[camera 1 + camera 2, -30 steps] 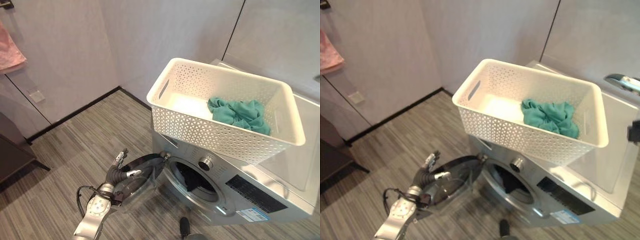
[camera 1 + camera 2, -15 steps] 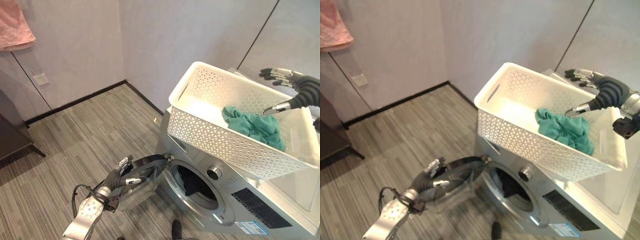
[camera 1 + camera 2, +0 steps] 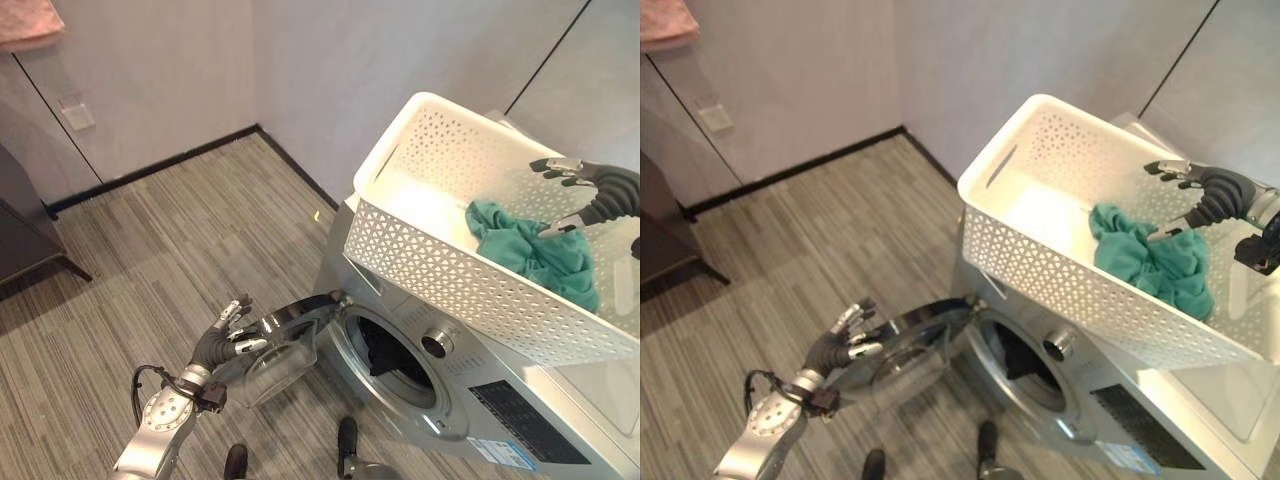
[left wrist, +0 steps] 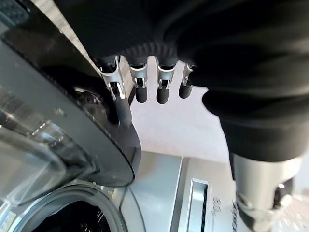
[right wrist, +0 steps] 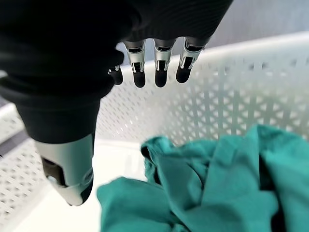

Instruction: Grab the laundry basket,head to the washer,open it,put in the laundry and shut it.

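Since a second ago the right hand (image 3: 1200, 195) has come in over the white basket (image 3: 440, 280) on the washer (image 3: 470, 400), fingers relaxed, holding nothing, hovering just above the teal laundry (image 5: 212, 183), a bunched heap with no clear long axis. Left hand (image 3: 225, 335), fingers straight, rests against the open door (image 3: 285, 345). Panel print's unreadable.

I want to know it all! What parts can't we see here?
- Inside the washer: dark; something lies there, but eye views cannot tell what.
- Basket: its right end is cut off by the left eye view's edge.
- Green cloth: crumpled, so the kind of garment is unclear.
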Motion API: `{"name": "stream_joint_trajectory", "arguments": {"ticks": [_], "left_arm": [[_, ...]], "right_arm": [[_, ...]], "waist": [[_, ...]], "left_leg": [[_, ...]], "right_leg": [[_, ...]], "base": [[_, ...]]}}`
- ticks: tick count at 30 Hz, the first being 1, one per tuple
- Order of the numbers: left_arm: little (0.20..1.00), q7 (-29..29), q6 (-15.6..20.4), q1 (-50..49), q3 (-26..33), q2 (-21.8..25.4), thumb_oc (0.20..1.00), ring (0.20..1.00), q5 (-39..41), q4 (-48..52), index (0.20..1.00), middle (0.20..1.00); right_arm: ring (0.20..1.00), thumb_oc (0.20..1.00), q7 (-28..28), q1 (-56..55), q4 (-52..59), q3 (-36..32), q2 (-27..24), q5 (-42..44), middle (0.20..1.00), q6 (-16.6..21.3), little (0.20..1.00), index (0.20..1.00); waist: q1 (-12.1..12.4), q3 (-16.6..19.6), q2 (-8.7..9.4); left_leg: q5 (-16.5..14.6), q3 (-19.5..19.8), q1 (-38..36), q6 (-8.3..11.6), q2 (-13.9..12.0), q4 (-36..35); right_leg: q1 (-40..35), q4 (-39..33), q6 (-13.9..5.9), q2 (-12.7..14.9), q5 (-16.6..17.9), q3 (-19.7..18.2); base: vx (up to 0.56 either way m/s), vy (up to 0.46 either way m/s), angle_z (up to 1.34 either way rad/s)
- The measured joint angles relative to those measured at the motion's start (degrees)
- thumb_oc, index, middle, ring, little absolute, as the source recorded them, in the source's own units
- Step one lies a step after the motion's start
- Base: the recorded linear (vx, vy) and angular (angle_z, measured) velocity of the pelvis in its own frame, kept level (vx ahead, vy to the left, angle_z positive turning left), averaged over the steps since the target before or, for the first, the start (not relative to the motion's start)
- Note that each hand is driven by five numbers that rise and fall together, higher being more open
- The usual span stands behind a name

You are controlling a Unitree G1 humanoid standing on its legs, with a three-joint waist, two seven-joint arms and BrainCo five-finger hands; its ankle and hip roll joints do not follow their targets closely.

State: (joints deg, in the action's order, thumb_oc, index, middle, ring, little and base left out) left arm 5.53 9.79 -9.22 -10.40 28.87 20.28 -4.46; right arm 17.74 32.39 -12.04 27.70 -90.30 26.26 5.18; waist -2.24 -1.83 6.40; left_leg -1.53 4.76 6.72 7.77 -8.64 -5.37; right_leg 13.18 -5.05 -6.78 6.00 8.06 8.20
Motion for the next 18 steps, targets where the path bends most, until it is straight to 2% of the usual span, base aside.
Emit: {"name": "stream_joint_trajectory", "arguments": {"ticks": [3, 9, 13, 16, 18], "left_arm": [[1.0, -0.18, -0.11, -0.06, 0.75, 0.15, 1.0, 1.0, 0.1, -0.02, 1.0, 1.0], [1.0, 0.07, -1.03, -0.27, -0.03, 0.35, 1.0, 1.0, 0.08, 0.02, 1.0, 1.0], [1.0, 0.06, -2.03, -1.15, -1.74, 1.97, 1.0, 1.0, 0.11, -0.01, 1.0, 1.0], [1.0, 0.09, -2.46, -1.79, -2.6, 2.97, 1.0, 1.0, 0.16, -0.02, 1.0, 1.0], [1.0, 0.04, -2.52, -2.43, -3.39, 3.47, 1.0, 1.0, 0.4, -0.07, 1.0, 1.0]], "right_arm": [[1.0, 1.0, 0.1, 0.62, 0.47, 0.41, 0.0, -0.11, 1.0, -0.35, 1.0, 1.0], [1.0, 1.0, 2.39, 4.96, 1.97, 7.71, -0.39, -1.27, 1.0, -0.48, 1.0, 1.0], [1.0, 1.0, 3.2, 8.22, 1.24, 14.63, -0.35, -4.73, 1.0, -0.59, 1.0, 1.0], [1.0, 1.0, 3.84, 15.91, -0.38, 25.41, -0.25, -9.33, 1.0, -1.1, 1.0, 1.0], [1.0, 1.0, 3.82, 20.88, -0.88, 29.44, -0.4, -12.3, 1.0, -1.37, 1.0, 1.0]], "waist": [[0.25, -0.73, 0.71], [0.36, -1.75, 2.49], [1.32, -2.09, 3.38], [2.0, -2.43, 3.67], [1.89, -2.73, 3.6]], "left_leg": [[-0.01, -0.71, 0.48, 0.01, -0.02, 0.0], [-0.06, -0.79, 0.51, 0.07, -0.48, 0.01], [0.05, -0.61, 1.9, 0.27, -0.73, 0.01], [0.49, -0.05, 3.86, 0.89, -1.12, 0.02], [0.7, 0.66, 4.44, 1.19, -1.37, 0.02]], "right_leg": [[0.9, 0.01, 0.11, -0.1, 0.14, -0.58], [0.9, 0.01, 0.11, -0.52, 0.13, -0.49], [2.19, 0.0, 0.26, -0.73, 0.23, -0.28], [3.83, 0.01, 0.73, -1.09, 0.58, 0.12], [4.12, 0.01, 0.85, -1.29, 0.66, 0.5]], "base": [[0.04, -0.026, -0.11], [0.02, -0.014, -0.01], [-0.01, -0.009, 0.0], [-0.01, -0.013, 0.05], [-0.01, -0.019, 0.12]]}}
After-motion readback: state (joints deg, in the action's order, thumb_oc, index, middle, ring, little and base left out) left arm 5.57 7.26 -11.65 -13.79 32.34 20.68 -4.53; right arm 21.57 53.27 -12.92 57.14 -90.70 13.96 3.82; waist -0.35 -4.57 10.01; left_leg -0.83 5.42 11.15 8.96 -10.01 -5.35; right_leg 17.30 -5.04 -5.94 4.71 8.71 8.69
